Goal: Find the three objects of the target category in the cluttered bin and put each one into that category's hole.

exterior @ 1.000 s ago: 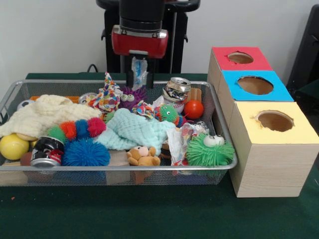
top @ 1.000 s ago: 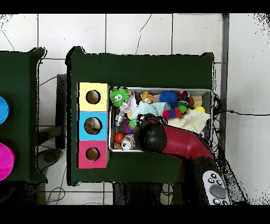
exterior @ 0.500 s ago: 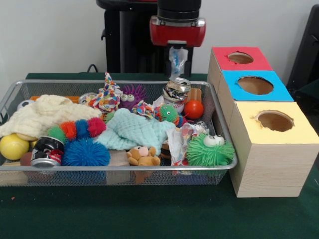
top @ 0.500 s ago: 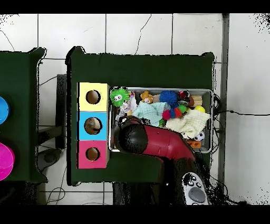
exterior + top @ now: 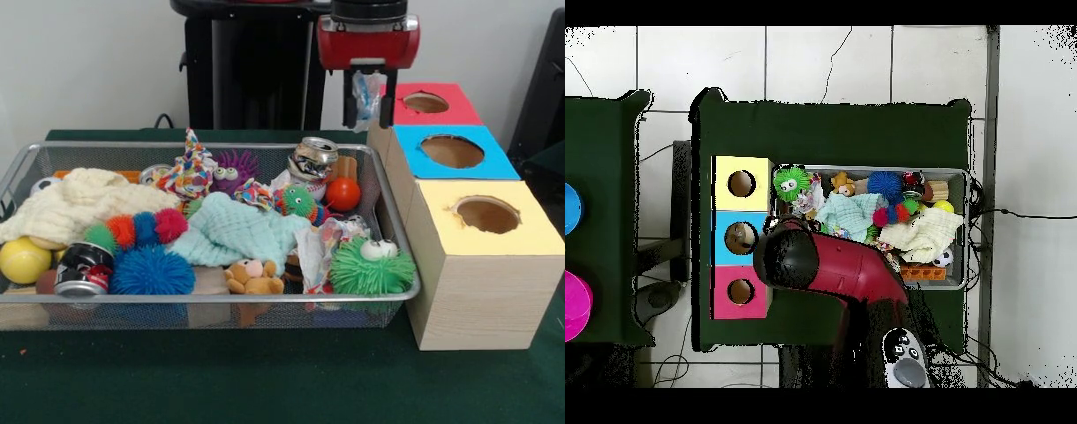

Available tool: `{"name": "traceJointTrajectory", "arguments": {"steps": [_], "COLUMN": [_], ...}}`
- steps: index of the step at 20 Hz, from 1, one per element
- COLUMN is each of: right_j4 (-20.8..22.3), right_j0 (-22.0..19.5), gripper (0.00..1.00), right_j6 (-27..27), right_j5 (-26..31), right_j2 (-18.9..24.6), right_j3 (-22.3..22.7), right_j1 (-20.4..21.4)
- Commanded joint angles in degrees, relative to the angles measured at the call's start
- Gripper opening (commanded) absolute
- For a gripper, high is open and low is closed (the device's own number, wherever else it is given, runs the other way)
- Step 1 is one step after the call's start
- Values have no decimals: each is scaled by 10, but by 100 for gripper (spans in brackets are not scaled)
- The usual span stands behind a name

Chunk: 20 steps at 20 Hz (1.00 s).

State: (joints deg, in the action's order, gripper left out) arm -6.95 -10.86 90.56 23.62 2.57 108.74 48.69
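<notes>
While raised beside the red-faced hole [image 5: 425, 102], a clear bottle [image 5: 365, 89] is pinched between the gripper [image 5: 368, 113] fingers.

Dark green table [image 5: 265, 380]. Directly on it: wire-mesh bin [image 5: 212, 311], and just beside its end three pale wooden boxes in a row [image 5: 481, 291], tops yellow, blue, red.

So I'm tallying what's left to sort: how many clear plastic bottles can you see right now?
1. The bottle hangs in the gripper, raised beside the red-faced box, not yet over its hole. None shows in the wire bin, but clutter may hide others.
</notes>
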Motion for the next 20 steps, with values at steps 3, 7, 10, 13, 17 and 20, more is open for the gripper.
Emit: {"name": "traceJointTrajectory", "arguments": {"steps": [3,7,10,13,17,20], "right_j4": [-81,-110,-130,-147,-174,-185], "right_j0": [26,33,40,44,44,46], "gripper": [0,0,0,0,0,0], "right_j6": [147,150,160,168,180,182], "right_j5": [28,-1,-22,-47,-73,-98], "right_j2": [53,65,70,76,88,97], "right_j3": [36,44,57,72,99,110], "right_j1": [-26,-41,-46,-52,-54,-61]}}
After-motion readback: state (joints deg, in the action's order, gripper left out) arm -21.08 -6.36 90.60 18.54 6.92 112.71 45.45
